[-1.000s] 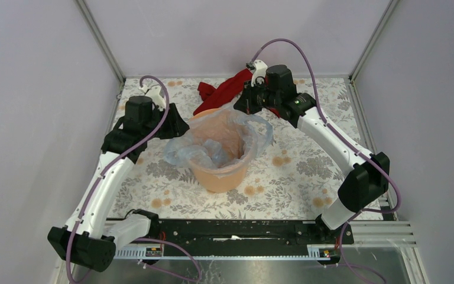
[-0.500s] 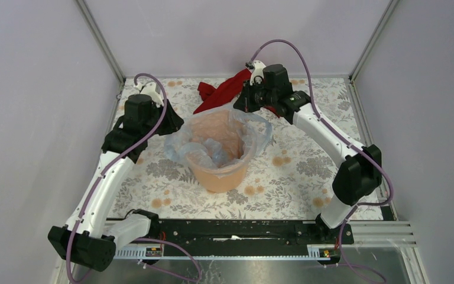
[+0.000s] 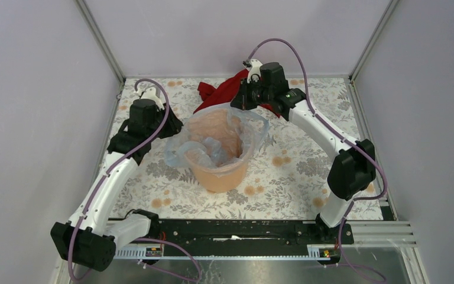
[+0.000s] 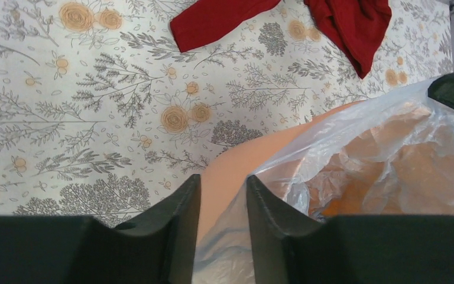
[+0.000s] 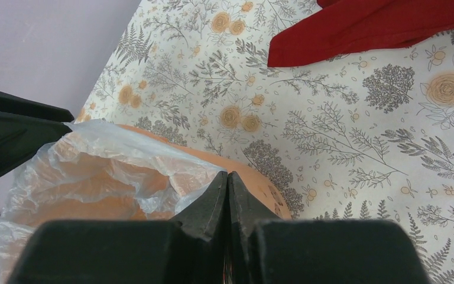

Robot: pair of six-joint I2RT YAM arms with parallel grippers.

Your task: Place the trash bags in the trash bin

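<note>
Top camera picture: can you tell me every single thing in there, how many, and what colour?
table: one, white cover with grey leaves and orange flowers, under everything
trash bin: one, orange, middle of the table
trash bag: one, see-through pale blue, lining the bin, edges hanging over its rim
red cloth: one, dark red, crumpled behind the bin
walls: pale lilac, around three sides
left arm, right arm: two, white and black, purple cables, either side of the bin
left gripper: one, black, jaws apart at the bag's left edge
right gripper: one, black, shut on the bag's far edge
</note>
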